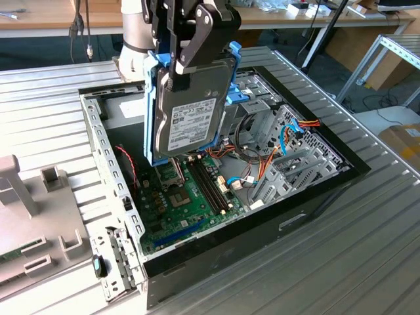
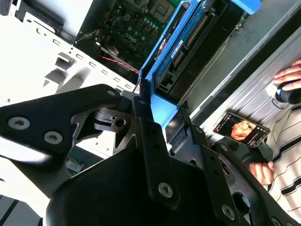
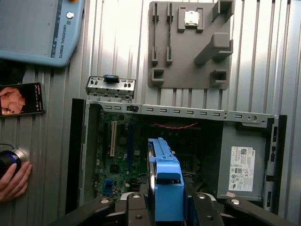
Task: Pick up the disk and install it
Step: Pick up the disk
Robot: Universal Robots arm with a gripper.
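The gripper (image 1: 176, 65) is closed on the disk (image 1: 190, 118), its fingers (image 1: 197, 36) pinching the two flat faces near the upper end; the disk hangs upright, label toward the exterior view, above the open case (image 1: 98, 141) and over the motherboard (image 1: 190, 197), touching neither; in the first wrist view it shows edge-on, a blue rail (image 3: 165, 181) uppermost. I judge it dense and heavy for its size, stiff in the metal body, yet shock-sensitive inside; the bare faces look smooth, so a firm pinch matters; the rails are likely springy plastic, a poor place to squeeze; the flat faces, as here, seem the right hold.
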